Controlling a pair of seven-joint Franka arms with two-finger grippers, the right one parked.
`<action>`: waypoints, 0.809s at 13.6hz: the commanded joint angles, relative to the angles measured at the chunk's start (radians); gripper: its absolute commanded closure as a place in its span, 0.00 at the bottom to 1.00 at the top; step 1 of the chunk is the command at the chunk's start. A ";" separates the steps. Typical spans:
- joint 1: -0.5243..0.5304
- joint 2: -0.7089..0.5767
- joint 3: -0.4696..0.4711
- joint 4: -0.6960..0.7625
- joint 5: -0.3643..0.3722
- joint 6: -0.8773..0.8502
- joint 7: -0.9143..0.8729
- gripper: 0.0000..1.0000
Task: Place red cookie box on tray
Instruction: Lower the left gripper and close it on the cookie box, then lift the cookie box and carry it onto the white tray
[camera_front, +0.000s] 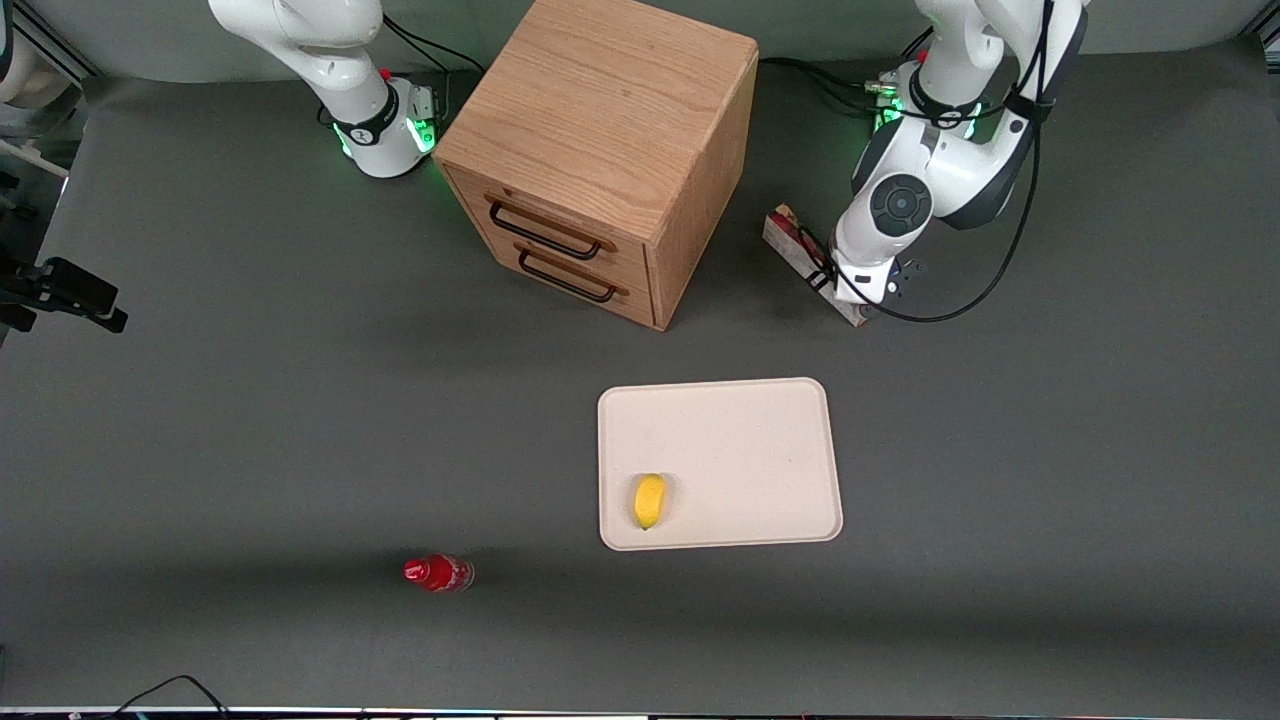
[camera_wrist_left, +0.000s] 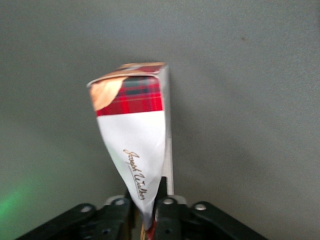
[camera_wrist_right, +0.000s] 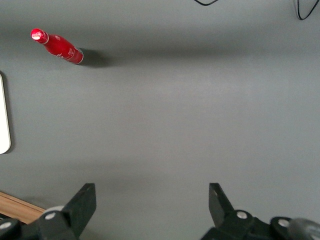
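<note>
Gripper (camera_front: 850, 295) is clamping its fingers (camera_wrist_left: 167, 212) together around the middle of the red cookie box (camera_front: 797, 244), pinching the cardboard flat. Box is sitting beside the wooden cabinet (camera_front: 600, 150), toward the working arm's end, farther from the front camera than the tray (camera_front: 740, 440). Tray is carrying a lemon (camera_front: 649, 500); box is well apart from tray.

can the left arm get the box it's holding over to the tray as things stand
Probably yes. The tool is shut on the long dark red cardboard cookie box, and bare table lies between it and the flat cream-beige tray, which holds only a yellow lemon.
</note>
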 joint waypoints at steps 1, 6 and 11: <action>0.002 -0.023 0.014 0.058 0.029 -0.066 -0.018 1.00; 0.011 0.003 0.147 0.547 0.098 -0.521 0.179 1.00; 0.000 0.245 0.126 1.100 0.201 -0.828 0.322 1.00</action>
